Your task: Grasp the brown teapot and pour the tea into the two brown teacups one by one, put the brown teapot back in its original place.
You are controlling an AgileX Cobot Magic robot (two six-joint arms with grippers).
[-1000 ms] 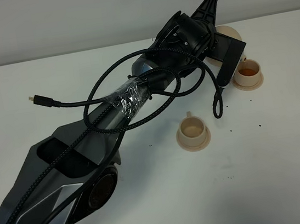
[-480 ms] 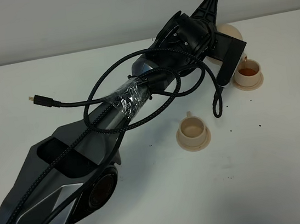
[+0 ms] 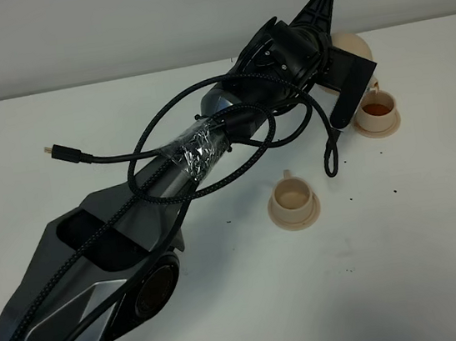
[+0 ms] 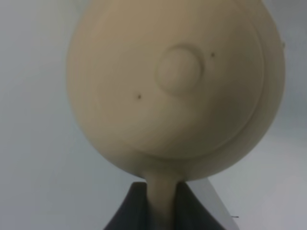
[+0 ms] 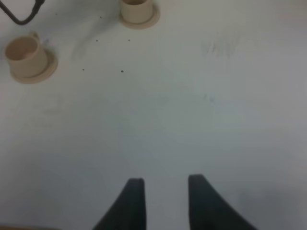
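The brown teapot [image 3: 352,42] hangs in the air at the far right of the table, just behind the far teacup [image 3: 376,111], which holds amber tea. In the left wrist view the teapot [image 4: 172,81] fills the frame with its lid knob facing the camera. My left gripper [image 4: 163,196] is shut on the teapot's handle. The near teacup [image 3: 292,199] stands on its saucer and looks empty. My right gripper [image 5: 165,191] is open above bare table, with both teacups [image 5: 29,55] [image 5: 136,9] far ahead of it. The teapot's original place is hidden.
The left arm [image 3: 208,148] stretches diagonally across the table from the bottom left. A black cable loop [image 3: 329,157] dangles from it between the two cups. A loose cable plug [image 3: 55,150] sticks out to the left. The white wall lies just behind the teapot.
A thin stream of tea ran from the spout into the far cup half a second ago and still shows at the spout. The teapot and left gripper have shifted slightly up and right.
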